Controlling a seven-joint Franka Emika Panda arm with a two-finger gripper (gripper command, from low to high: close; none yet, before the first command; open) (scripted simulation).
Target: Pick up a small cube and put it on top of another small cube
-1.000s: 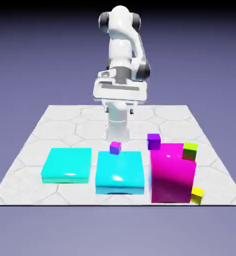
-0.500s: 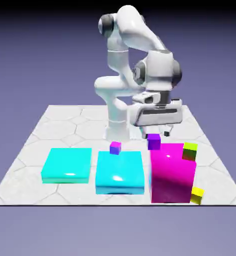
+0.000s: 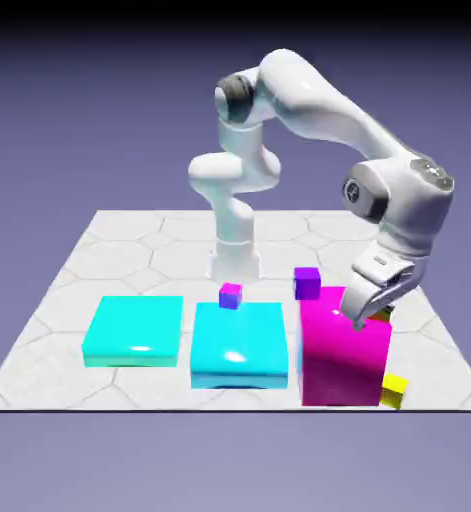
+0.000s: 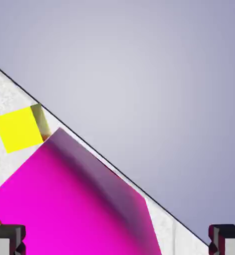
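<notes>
Carefully, the released tool (image 3: 371, 312) should clear the magenta block (image 3: 344, 345) before descending onto the yellow cube (image 3: 393, 389) at the near right.

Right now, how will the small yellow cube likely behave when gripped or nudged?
The yellow cube looks rigid and flat-sided, so it should slide rather than roll. It is tiny beside the magenta block, so probably light. That block stands close, perhaps crowding the open gripper.

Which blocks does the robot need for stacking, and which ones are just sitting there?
Needed:
- small yellow cube
- small purple cube
- gripper, open, holding nothing

Just sitting there:
- big magenta block
- two cyan slabs
- little pink-topped cube
- green-topped cube, mostly hidden behind the gripper
</notes>
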